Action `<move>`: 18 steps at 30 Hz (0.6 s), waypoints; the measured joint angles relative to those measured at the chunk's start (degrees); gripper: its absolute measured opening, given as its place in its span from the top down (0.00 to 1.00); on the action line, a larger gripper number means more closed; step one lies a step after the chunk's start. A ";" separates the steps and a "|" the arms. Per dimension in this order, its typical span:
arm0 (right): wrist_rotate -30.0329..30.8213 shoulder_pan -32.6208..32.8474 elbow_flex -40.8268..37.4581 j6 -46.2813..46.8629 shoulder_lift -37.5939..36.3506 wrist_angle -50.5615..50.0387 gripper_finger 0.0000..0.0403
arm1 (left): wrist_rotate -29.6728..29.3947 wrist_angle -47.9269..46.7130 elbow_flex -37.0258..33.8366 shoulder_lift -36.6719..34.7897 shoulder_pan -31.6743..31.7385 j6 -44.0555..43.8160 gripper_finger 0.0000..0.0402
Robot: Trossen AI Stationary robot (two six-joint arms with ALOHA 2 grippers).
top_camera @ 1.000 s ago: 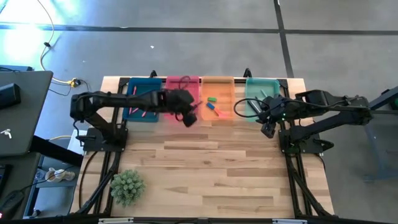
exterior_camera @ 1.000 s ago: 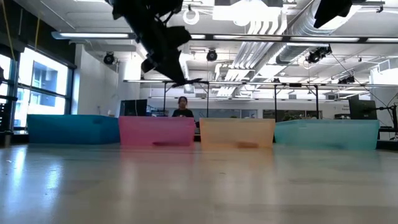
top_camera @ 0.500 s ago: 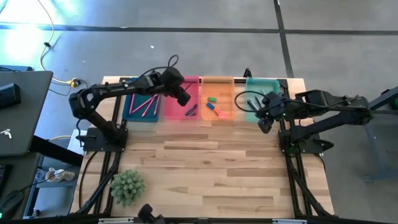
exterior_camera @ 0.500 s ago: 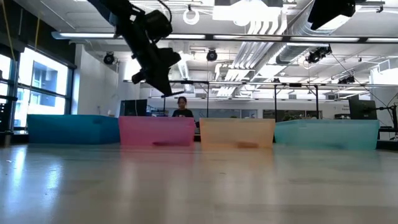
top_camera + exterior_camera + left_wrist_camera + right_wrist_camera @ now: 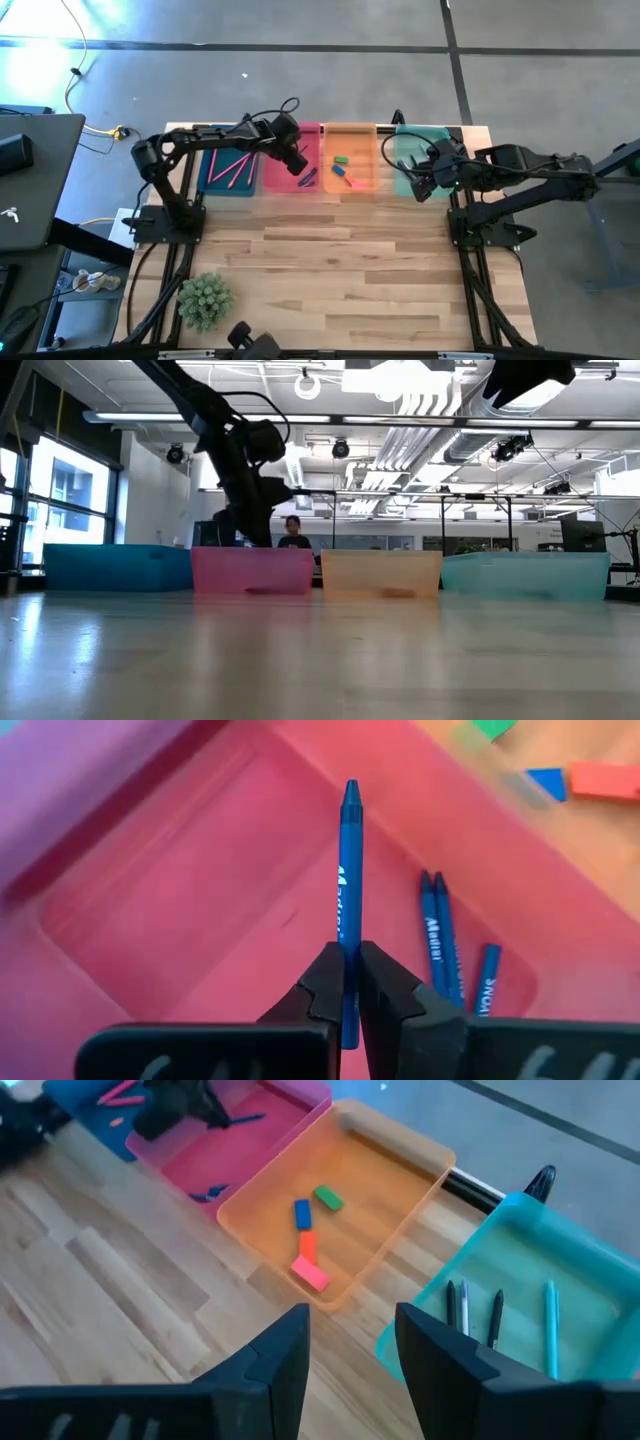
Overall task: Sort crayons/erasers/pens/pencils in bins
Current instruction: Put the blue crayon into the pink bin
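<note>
A: Item held?

B: A blue crayon, pinched near its blunt end by the left gripper above the pink bin. More blue crayons are lain on that bin's floor.

A: Handling notes?

B: The crayon is judged light, waxy, somewhat slick and easily snapped; a gentle hold at mid-length is advised. It is a slim paper-wrapped cylinder with a pointed tip.

A: Other stock?

B: Erasers, short chunky blocks, soft and grippy by appearance, are kept in the orange bin. Thin sticks are seen in the teal bin and blue bin. All are shallow translucent plastic trays.

A: Right gripper?

B: Moving slowly near the teal bin, fingers spread, nothing held.
</note>
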 joint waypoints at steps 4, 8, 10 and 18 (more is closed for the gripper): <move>2.35 -0.02 0.00 1.05 0.00 0.90 0.65 | 0.76 0.02 0.00 1.56 0.38 0.00 1.00; 4.33 -0.02 0.00 1.36 0.00 1.65 0.65 | 0.76 0.06 0.04 3.16 0.93 0.97 1.00; 4.97 -0.02 0.00 2.21 0.00 1.87 0.65 | 0.86 -0.07 0.04 3.76 1.31 1.91 1.00; 5.71 -0.02 0.00 5.90 0.00 1.90 0.65 | 3.46 0.43 0.04 4.27 1.69 4.02 0.94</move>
